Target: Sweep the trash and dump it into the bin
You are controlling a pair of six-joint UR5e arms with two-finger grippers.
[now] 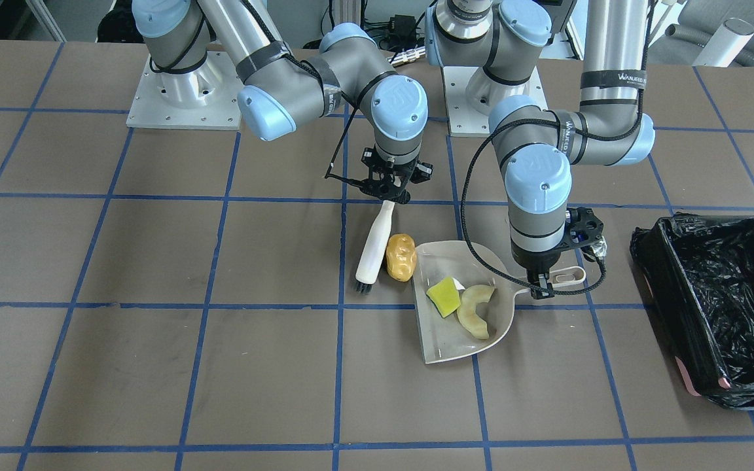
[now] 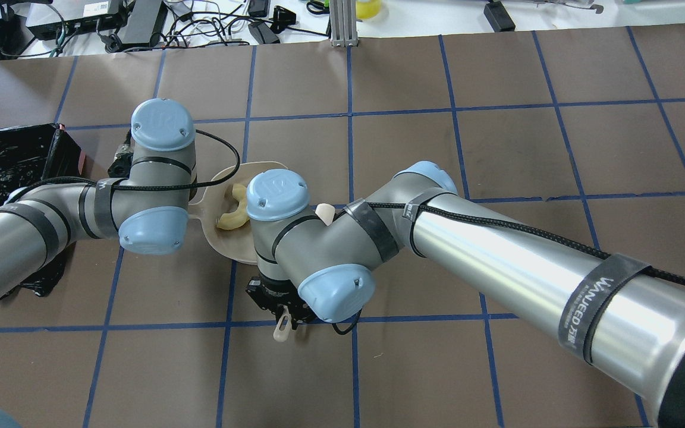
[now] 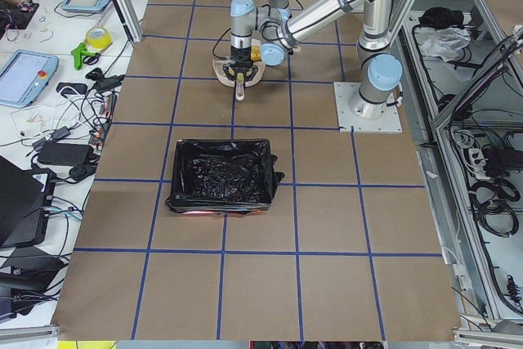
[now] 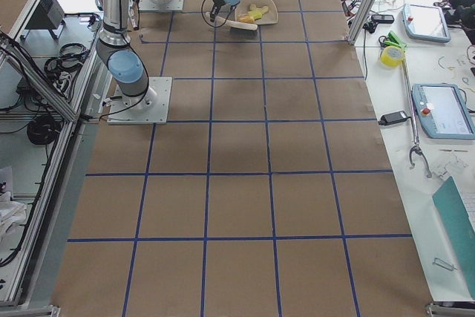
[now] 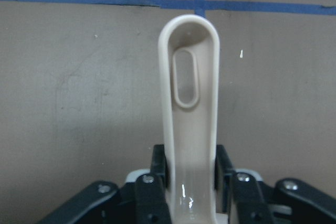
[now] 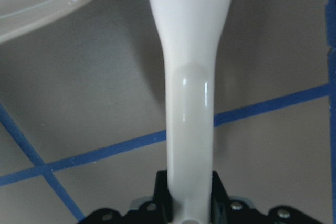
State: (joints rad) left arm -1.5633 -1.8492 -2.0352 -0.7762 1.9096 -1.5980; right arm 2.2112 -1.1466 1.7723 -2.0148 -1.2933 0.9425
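Potato-shaped lump (image 1: 400,257), mid-frame just outside the dustpan (image 1: 446,340) lip beside my brush (image 1: 375,245), sponge block (image 1: 443,296) and crescent slice (image 1: 475,311) inside; right gripper (image 1: 387,196) clamps the brush, left gripper (image 1: 542,288) the dustpan's handle; I fear a glancing stroke rolls the lump past the lip.

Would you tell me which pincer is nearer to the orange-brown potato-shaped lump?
Right: the right pincer grips the white brush beside the lump; the left pincer holds the beige dustpan by its handle, across the pan.
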